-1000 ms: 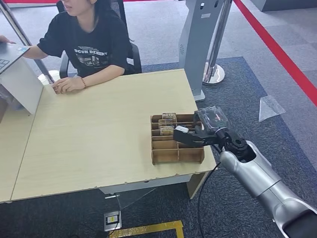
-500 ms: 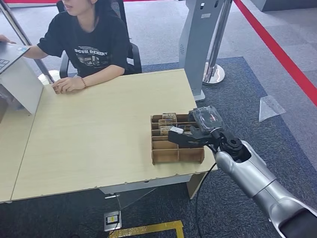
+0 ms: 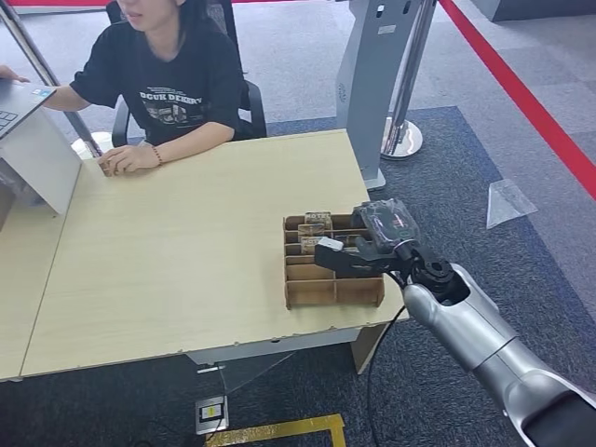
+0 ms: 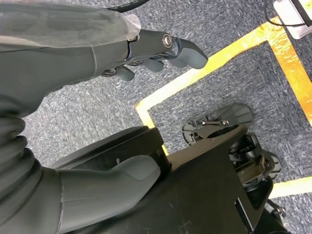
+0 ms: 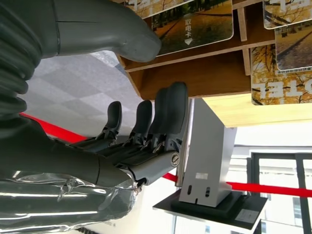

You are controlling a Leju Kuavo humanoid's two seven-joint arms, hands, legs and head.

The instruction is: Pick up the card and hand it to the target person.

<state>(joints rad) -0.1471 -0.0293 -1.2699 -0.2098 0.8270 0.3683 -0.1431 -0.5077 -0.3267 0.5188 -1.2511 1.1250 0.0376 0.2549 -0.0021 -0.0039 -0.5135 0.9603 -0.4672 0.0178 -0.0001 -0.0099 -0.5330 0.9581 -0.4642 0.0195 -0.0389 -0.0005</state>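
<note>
At upper left the person (image 3: 169, 74) sits behind the table (image 3: 190, 233). Right of centre, cards (image 3: 318, 222) stand in the wooden rack (image 3: 331, 284). The right hand (image 3: 351, 256) hovers there, fingers apart, empty.

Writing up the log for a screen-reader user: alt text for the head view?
The right robot hand, open and holding nothing, reaches over a wooden card rack near the table's front right corner; a few cards stand in the rack's far slots. A person in a black T-shirt sits at the far left side, forearm on the table.
</note>
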